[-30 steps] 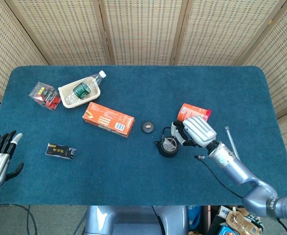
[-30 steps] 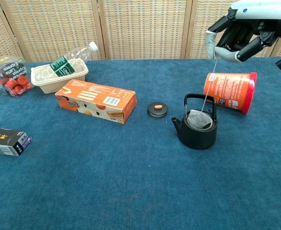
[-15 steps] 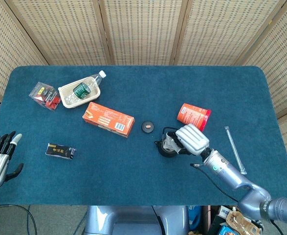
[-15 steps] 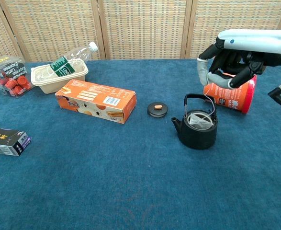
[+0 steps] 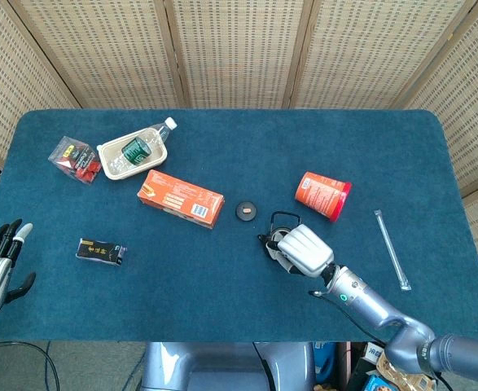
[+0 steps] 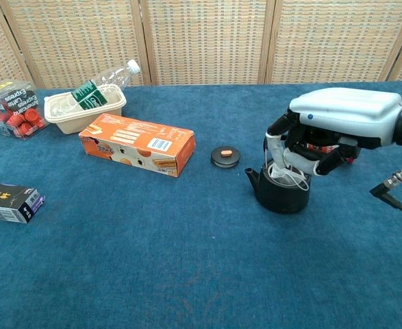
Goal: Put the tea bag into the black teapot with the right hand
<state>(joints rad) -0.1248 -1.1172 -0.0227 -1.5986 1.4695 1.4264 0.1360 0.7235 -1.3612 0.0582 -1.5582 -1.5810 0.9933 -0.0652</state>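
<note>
Black teapot [image 6: 280, 193] sits right of centre, the right hand [image 6: 331, 127] low over its mouth, fingers curled near a white string; whether it grips the tea bag, presumably inside, is unclear. Release remains.

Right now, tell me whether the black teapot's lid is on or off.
Off: the lid lies on the table beside the black teapot.

One camera sits high at the head, looking almost straight down on the whole blue bench [image 5: 222, 301] from well back. The other sits lower at the chest, looking across it toward the wicker screens [image 6: 201, 41], closer in. Both take in the black teapot [image 6: 280, 195] and orange box [image 5: 180, 198].
</note>
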